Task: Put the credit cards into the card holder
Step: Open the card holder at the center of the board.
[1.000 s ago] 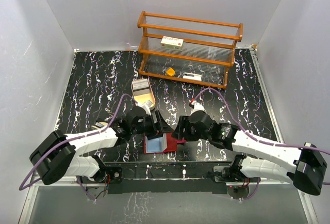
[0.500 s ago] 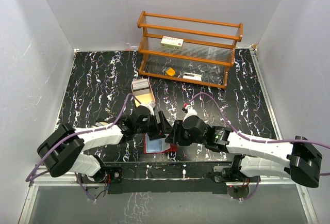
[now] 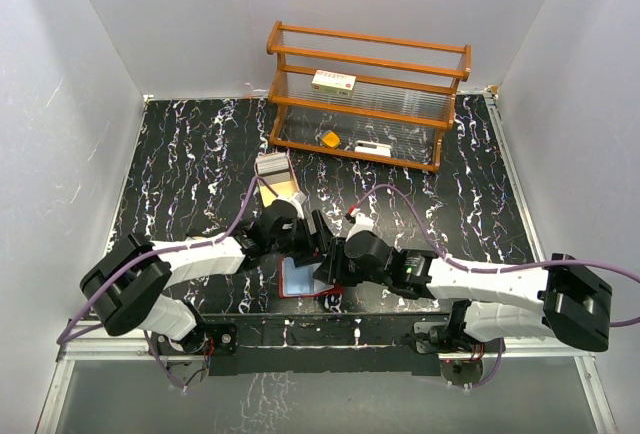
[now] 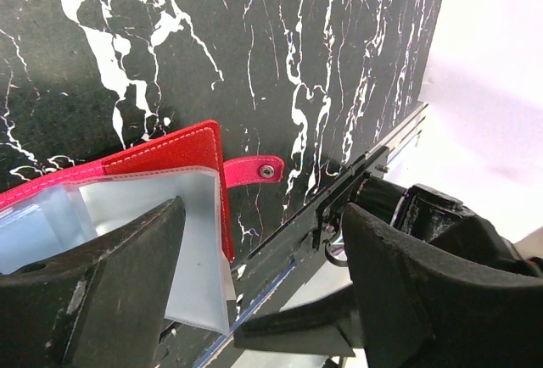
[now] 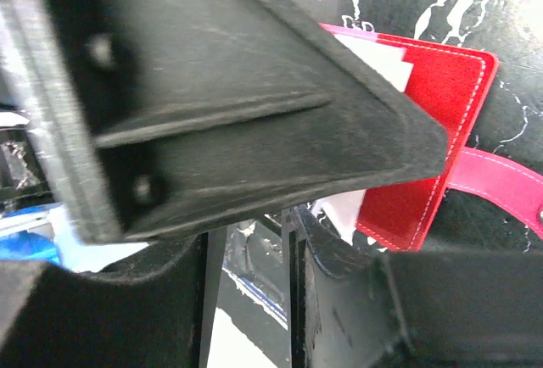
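Card holder [image 3: 300, 278] lies open on the tabletop [image 3: 180, 154], lower centre of the top view, beneath both arms. Our left fingers [image 4: 110, 275] stand spread, one over its clear pockets and the other past its edge. Our right fingers [image 5: 254, 114] seem to sit over its red cover, and we cannot tell whether they pinch anything.

Near the near edge of the worktop [image 3: 180, 154], the card holder [image 3: 298, 276] lies mostly under the left gripper [image 3: 312, 244] and right gripper [image 3: 325, 274] in the top view. The left wrist view cuts it off at the left edge, with one finger [image 4: 93, 292] over its clear pockets. In the right wrist view, blurred fingers [image 5: 237, 105] cover most of it and its strap [image 5: 501, 180] leaves the right edge. Whether that gripper grips anything cannot be told. The credit cards [image 3: 272, 166] are too small to count.
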Controlling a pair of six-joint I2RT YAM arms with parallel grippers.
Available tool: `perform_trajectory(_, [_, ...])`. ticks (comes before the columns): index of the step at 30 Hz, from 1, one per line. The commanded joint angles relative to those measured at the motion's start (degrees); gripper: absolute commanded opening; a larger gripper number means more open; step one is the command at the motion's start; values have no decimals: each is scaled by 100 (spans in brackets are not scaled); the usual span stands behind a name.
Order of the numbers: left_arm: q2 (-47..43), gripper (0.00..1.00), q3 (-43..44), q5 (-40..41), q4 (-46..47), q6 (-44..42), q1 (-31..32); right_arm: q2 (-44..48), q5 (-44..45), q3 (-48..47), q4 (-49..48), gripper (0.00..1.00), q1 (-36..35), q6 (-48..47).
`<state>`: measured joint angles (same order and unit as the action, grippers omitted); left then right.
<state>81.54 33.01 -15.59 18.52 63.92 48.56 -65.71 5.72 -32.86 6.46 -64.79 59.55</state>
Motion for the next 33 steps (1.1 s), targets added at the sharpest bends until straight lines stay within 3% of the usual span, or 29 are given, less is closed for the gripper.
perform_trajectory(1, [-286, 74, 243, 280, -351, -129, 30, -131, 373, 122, -377, 29, -24, 79])
perform_trajectory(15, [-1345, 82, 560, 1251, -2727, -507, -183, -494, 575, 299, -250, 28, -24, 93])
perform_trajectory(33, [-1214, 87, 241, 1419, -2985, -710, -233, -687, 620, 447, -232, 25, -24, 171])
